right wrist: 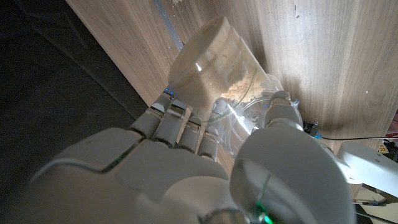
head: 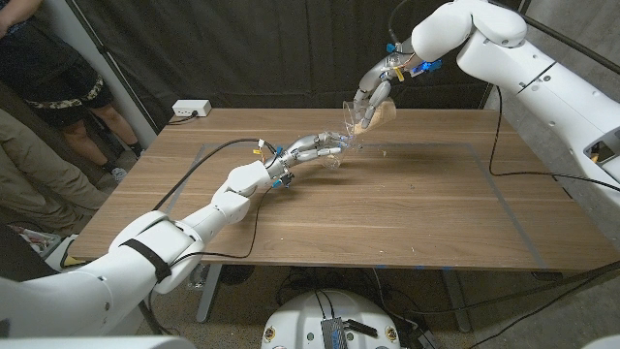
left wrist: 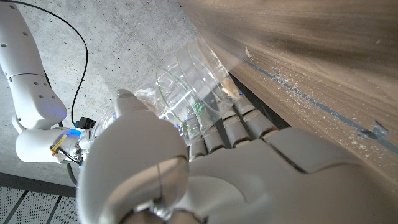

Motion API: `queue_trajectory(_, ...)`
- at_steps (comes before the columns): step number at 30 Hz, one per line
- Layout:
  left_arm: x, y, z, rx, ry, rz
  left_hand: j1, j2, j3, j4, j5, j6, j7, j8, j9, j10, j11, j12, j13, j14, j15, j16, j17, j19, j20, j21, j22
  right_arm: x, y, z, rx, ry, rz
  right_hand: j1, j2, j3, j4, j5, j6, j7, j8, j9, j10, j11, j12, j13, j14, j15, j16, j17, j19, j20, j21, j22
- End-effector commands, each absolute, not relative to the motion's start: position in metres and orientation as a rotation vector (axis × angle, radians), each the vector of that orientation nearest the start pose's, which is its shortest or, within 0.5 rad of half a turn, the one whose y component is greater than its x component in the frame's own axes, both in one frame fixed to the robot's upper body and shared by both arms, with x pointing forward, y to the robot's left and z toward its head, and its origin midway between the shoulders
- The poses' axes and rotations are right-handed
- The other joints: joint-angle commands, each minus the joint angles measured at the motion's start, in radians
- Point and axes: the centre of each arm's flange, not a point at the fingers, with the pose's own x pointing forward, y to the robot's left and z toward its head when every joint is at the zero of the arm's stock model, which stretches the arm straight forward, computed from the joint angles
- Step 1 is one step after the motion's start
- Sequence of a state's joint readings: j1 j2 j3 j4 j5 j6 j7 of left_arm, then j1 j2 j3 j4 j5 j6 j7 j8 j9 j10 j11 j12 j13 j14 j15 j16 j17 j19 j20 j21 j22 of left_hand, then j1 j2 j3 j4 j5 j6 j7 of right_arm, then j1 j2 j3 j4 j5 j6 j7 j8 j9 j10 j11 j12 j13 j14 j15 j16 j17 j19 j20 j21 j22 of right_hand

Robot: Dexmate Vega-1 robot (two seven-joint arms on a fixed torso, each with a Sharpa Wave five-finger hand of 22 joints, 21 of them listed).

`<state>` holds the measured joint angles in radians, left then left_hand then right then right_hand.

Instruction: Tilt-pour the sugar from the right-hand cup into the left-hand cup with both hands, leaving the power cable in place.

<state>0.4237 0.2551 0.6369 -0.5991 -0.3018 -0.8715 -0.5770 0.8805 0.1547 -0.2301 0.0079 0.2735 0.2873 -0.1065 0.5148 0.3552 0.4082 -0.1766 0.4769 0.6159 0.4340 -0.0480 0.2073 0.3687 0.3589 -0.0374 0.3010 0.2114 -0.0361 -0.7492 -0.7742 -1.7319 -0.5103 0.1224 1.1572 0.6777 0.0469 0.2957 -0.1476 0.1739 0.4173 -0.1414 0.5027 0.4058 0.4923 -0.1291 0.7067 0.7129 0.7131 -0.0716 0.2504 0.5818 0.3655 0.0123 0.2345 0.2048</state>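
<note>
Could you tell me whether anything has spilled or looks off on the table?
Yes. Loose sugar grains lie scattered on the table along the tape line, outside both cups. The right hand holds its cup tilted above the left hand.

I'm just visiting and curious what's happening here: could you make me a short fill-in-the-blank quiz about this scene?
1. The right hand holds a clear plastic cup containing ____.
2. That cup is ____, not upright.
3. The left hand holds a second clear cup just above the ____ table.

Missing words: sugar; tilted; wooden
</note>
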Motion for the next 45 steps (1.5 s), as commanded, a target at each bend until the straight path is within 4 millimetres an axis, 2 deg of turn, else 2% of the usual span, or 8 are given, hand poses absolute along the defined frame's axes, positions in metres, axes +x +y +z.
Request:
queue_trajectory(1,0.674,0.141,-0.006,0.561,-0.819,-0.789,0.008,0.0,0.003,0.0,-0.002,0.006,-0.005,0.01,0.003,0.011,-0.001,0.007,0.0,0.009,-0.143,0.0,0.006,0.008,-0.003,0.003,0.003,0.529,-0.144,0.237,-2.191,-0.292,0.579,0.005,0.016,0.011,0.007,0.007,0.029,-0.023,0.005,0.004,0.037,-0.031,0.003,0.004,0.008,-0.162,-0.005,0.005,0.006,-0.009,0.001,0.002)
queue_trajectory(45,0.69,0.135,-0.007,0.499,-0.735,-0.754,0.025,0.006,0.015,0.002,-0.006,0.015,-0.003,0.019,0.002,0.018,0.0,0.013,-0.001,0.017,-0.144,0.001,0.009,0.024,-0.014,0.013,0.002,0.538,-0.13,0.246,-2.258,-0.236,0.605,0.012,0.019,0.016,0.004,0.007,0.045,-0.025,0.005,0.003,0.051,-0.034,0.001,0.006,0.017,-0.164,-0.004,0.014,0.007,-0.011,-0.001,0.002)
